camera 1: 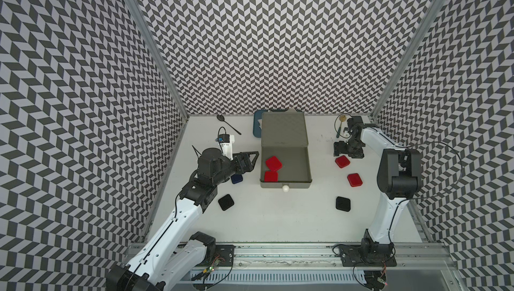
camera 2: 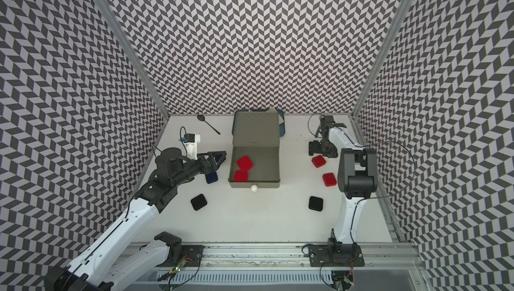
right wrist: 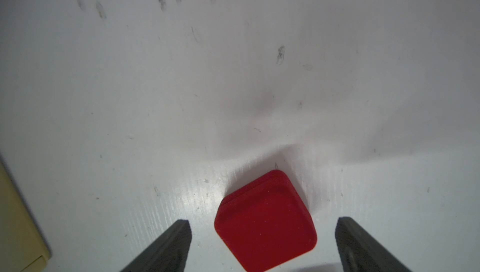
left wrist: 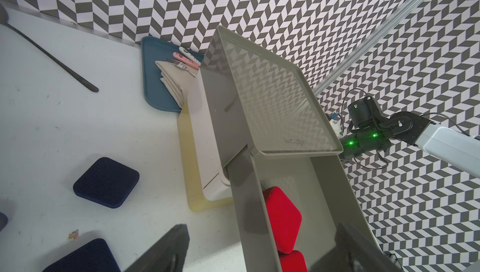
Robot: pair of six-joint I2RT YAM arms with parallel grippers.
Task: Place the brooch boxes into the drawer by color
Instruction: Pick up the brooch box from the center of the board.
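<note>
R gripper (right wrist: 262,222) spread wide over a red brooch box (right wrist: 265,231) on the bench (camera 1: 278,214), prob. lining up a pinch.

Grey drawer (camera 1: 309,164) is pulled out w/ two red boxes (camera 1: 274,163) inside, so reds look to be sorted there. L gripper (camera 1: 250,160) is also spread, empty, beside the drawer's wall. R wrist view shows the box between the fingers, untouched. L wrist view shows a second navy box (left wrist: 80,257) that the arm hides in the top left view.
</note>
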